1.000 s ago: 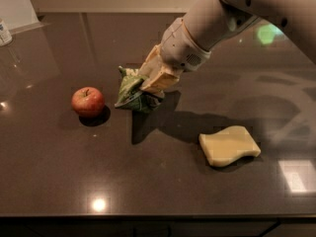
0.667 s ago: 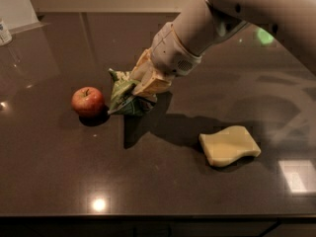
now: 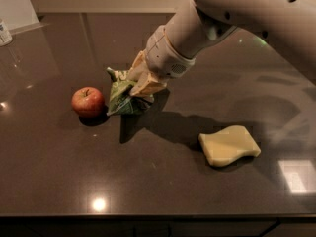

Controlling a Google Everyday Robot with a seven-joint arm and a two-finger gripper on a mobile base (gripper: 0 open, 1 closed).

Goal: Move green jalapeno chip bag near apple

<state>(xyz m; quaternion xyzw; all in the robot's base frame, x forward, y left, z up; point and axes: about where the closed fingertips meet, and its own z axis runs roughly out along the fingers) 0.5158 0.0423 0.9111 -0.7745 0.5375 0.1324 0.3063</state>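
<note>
your gripper (image 3: 141,89) is opening at the one green jalapeno chip bag (image 3: 121,100), just right of the one apple (image 3: 88,101). its long axis stands near upright, top corner leaning left. one sponge (image 3: 228,144) lies well apart.

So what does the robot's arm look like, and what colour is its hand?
The arm is thick, round and smooth, pale grey-white, with a few small dark dots. A white cuff leads to the gripper, whose jaws are tan. It sits at the green jalapeno chip bag, beside the apple. No cables show.
</note>
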